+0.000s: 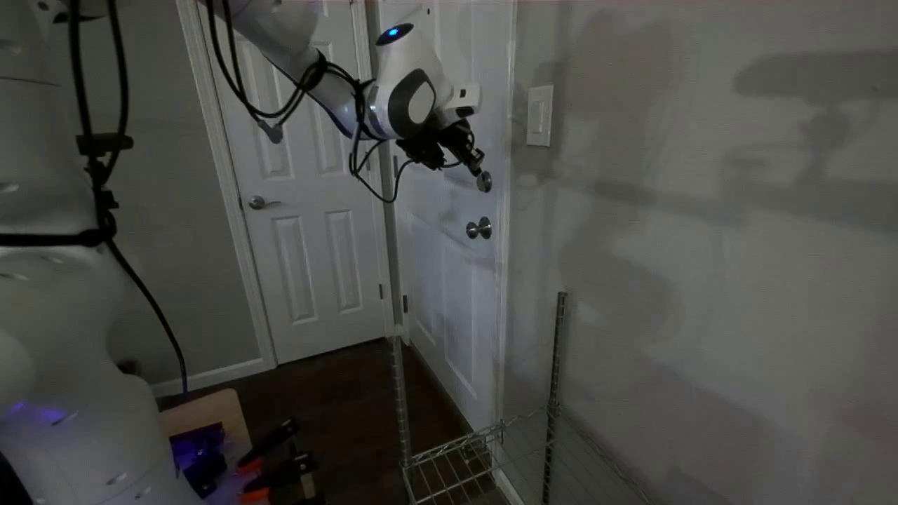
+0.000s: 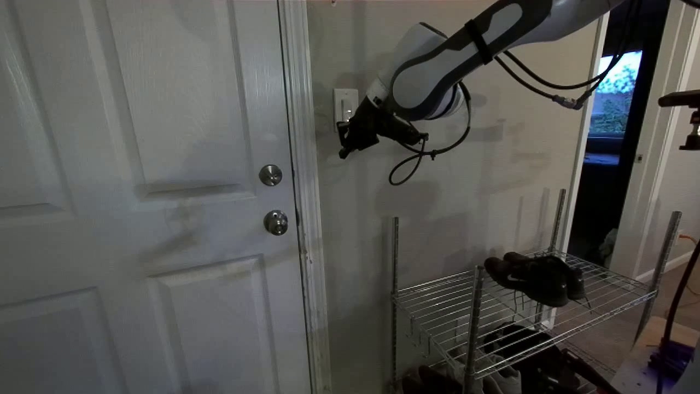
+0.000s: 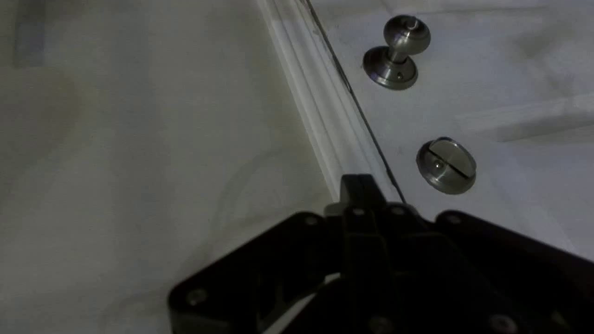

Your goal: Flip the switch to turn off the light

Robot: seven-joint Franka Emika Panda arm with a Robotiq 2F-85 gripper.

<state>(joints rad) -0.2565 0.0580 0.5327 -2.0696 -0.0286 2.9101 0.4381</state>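
The switch [image 1: 539, 116] is a small white upright plate on the grey wall beside the door frame. In an exterior view it shows partly behind the gripper, with its small centre toggle [image 2: 345, 106]. My black gripper [image 1: 478, 168] points toward the wall and door frame. It sits at the lower edge of the plate in an exterior view [image 2: 344, 151] and left of it in the other picture of the scene. In the wrist view its fingertips [image 3: 363, 185] are together with nothing between them. The switch does not show in the wrist view. I cannot tell whether the gripper touches the wall.
The white door has a silver deadbolt [image 3: 446, 165] and a round knob [image 3: 407, 35], close to the gripper's side. A wire rack [image 2: 474, 317] with dark shoes [image 2: 530, 279] stands below the arm against the wall. A cable loop [image 2: 404, 178] hangs from the wrist.
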